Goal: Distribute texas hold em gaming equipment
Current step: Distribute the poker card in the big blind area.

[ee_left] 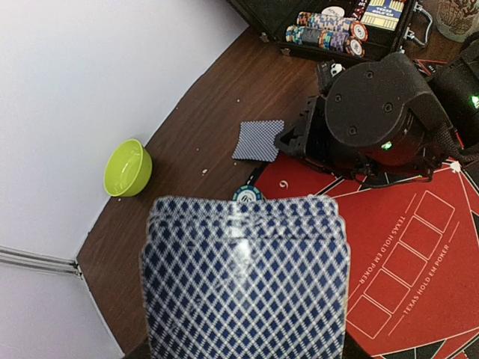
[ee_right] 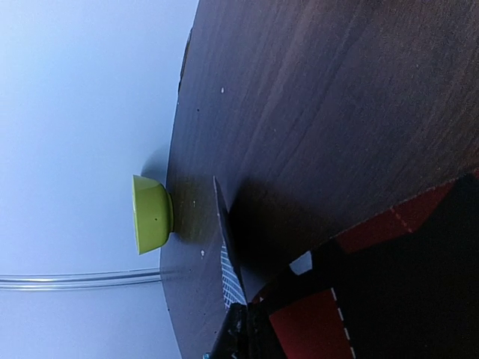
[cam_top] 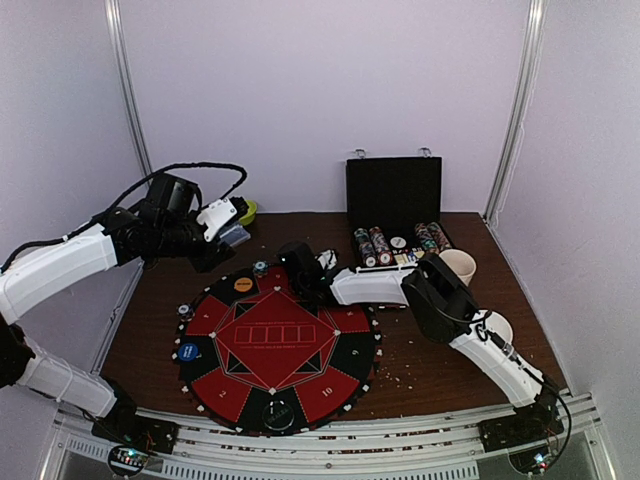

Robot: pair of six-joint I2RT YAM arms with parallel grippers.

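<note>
My left gripper [cam_top: 228,230] is raised over the table's far left and shut on a deck of blue-diamond-backed cards [ee_left: 245,280], which hides its fingers. My right gripper [ee_left: 290,142] is low at the far edge of the round red-black poker mat [cam_top: 275,345] and shut on one card [ee_left: 258,140]. In the right wrist view that card [ee_right: 230,250] shows edge-on, tilted up off the wood. A teal chip [ee_left: 248,194] lies by the mat's far rim. An orange disc [cam_top: 243,284] and a blue disc [cam_top: 188,351] sit on the mat. Striped chips [cam_top: 372,245] fill the open black case [cam_top: 393,190].
A green bowl [ee_left: 127,167] stands against the back-left wall and also shows in the right wrist view [ee_right: 152,213]. A white mug [cam_top: 458,265] stands right of the case. The right arm's body [ee_left: 382,112] lies across the mat's far side.
</note>
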